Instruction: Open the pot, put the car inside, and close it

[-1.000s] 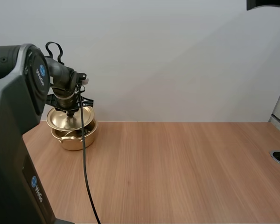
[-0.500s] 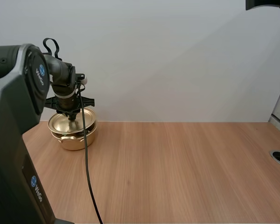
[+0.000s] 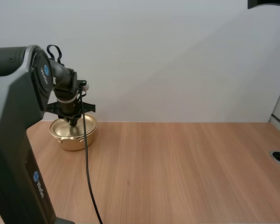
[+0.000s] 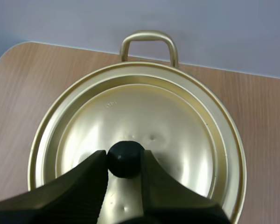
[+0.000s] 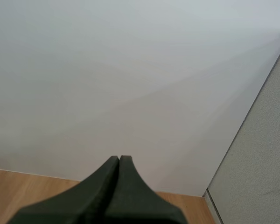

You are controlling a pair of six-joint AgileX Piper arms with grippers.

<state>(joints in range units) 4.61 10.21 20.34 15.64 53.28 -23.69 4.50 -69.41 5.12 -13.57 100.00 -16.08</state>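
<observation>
Golden metal forms the pot (image 3: 70,142), which stands at the far left of the wooden table (image 3: 177,168), close to the table's back edge. Its lid (image 4: 149,112) lies level over the rim and centred within it, so the pot is covered. The left gripper (image 3: 73,122) reaches down at a slant onto the lid from above. In the left wrist view its two black fingers (image 4: 84,186) press against either side of the round black knob (image 4: 125,158) at the lid's middle, pinching it between their tips. One looped handle (image 4: 149,39) of the pot juts out beyond the lid's rim, on the side away from the fingers. The right gripper (image 5: 119,161) points toward the table's back edge, well apart from the pot, its fingers lying flat together as one dark wedge with nothing between them.
</observation>
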